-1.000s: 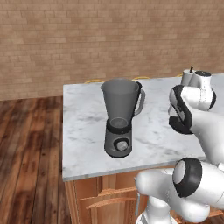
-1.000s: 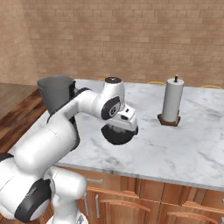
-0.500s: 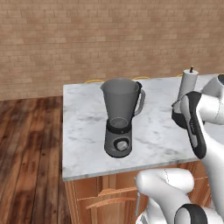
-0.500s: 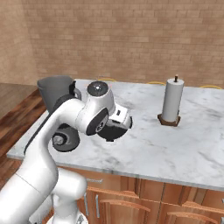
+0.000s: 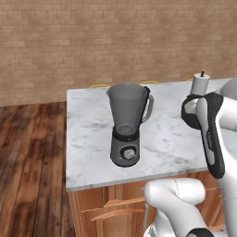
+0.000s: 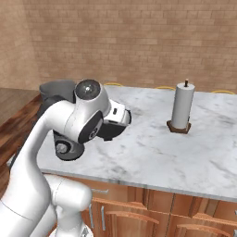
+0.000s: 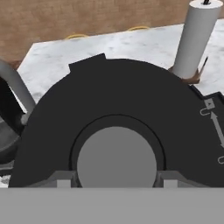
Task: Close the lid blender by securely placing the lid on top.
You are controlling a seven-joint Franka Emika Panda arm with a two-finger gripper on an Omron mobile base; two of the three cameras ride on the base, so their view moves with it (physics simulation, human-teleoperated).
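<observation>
The marble counter [image 5: 92,125] carries all items. The blender [image 5: 127,125] stands upright near the counter's front edge, at 9 o'clock from the arm in the left base view; its translucent jar is open at the top, with the handle on the side toward 3 o'clock and the knob on the base facing front. In the right base view the blender [image 6: 58,92] sits at 9 o'clock, largely hidden behind the arm. A white cylinder [image 6: 181,107] with a dark knob stands upright on a brown stand at 3 o'clock in that view, well apart from the blender. The lid [image 7: 118,131] is in the grasp of the gripper [image 7: 117,179], above the counter between blender and cylinder: the two fingertips press on either side of its raised centre cap. In the right base view the lid [image 6: 113,132] shows as a dark disc under the hand.
</observation>
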